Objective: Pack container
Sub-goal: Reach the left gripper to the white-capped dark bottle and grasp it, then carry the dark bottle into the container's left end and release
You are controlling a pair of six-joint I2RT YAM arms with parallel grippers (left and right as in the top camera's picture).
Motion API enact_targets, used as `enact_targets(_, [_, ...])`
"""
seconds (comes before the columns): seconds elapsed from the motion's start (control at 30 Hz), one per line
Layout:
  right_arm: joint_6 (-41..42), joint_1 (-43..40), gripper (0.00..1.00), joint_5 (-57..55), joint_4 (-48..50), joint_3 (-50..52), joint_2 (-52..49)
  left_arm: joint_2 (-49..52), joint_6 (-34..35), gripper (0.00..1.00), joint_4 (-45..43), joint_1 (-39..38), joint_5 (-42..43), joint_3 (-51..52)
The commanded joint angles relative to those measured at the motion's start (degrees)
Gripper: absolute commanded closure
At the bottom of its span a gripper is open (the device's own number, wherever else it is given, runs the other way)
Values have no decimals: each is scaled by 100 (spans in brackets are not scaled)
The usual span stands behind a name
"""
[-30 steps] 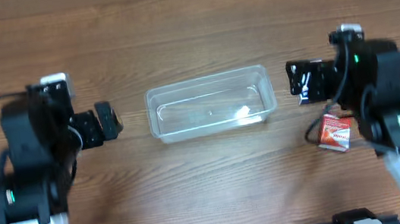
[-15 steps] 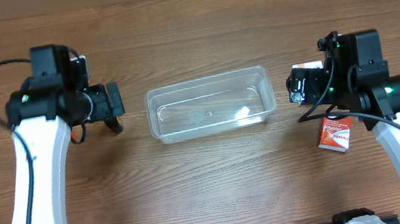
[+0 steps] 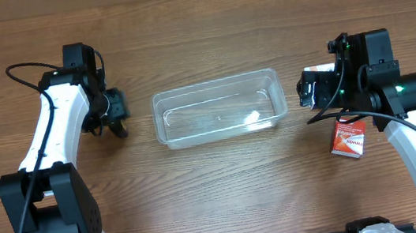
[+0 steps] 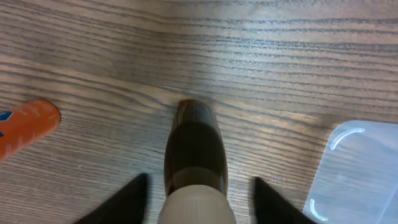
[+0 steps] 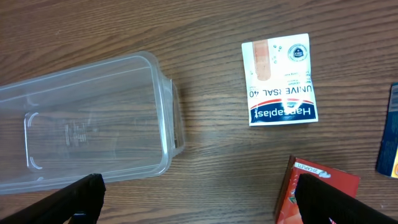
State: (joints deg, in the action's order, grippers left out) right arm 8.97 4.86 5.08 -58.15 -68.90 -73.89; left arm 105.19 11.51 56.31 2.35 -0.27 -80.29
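The clear plastic container (image 3: 219, 107) stands empty at the table's middle; its corner also shows in the left wrist view as the container (image 4: 360, 168) and its end in the right wrist view as the container (image 5: 81, 130). Left of it, my left gripper (image 3: 114, 112) is down over a brown bottle (image 4: 194, 149) with a beige cap standing on the wood. The fingers (image 4: 127, 199) stand on either side of the bottle with a gap on each side. My right gripper (image 3: 309, 88) hangs open just right of the container, with nothing between its fingers (image 5: 81, 199).
A red box (image 3: 348, 137) lies right of the container under my right arm, and shows as the red box (image 5: 317, 193) by the right finger. A white Hansaplast box (image 5: 280, 78) lies behind it. An orange tube (image 4: 25, 124) lies left of the bottle. A blue item (image 5: 388, 134) shows at the right edge.
My left arm has moved a little towards the container and come down over the bottle, and its fingers have drawn closer together. The right arm has shifted only slightly.
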Motion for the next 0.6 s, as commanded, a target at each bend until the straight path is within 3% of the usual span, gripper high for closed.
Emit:
enact_targets(0.0, [-22, -11, 0, -48, -13, -162, 2, 44, 37, 64, 52, 24, 15, -98])
enact_targets(0.07, [-22, -11, 0, -48, -11, -162, 2, 44, 37, 71, 120, 24, 31, -98])
enact_targets(0.27, [-22, -13, 0, -48, -11, -162, 2, -7, 101, 81, 227, 24, 31, -179])
enact_targets(0.37, [-20, -11, 0, -48, -9, -162, 2, -245, 295, 89, 728, -31, 33, -811])
enact_targets(0.47, [-22, -11, 0, -48, 24, -162, 2, -787, 363, 96, 1541, -562, 26, -1847])
enact_targets(0.57, [-20, -11, 0, -48, 35, -162, 2, -1228, 590, 96, 1915, -1416, -26, -2323])
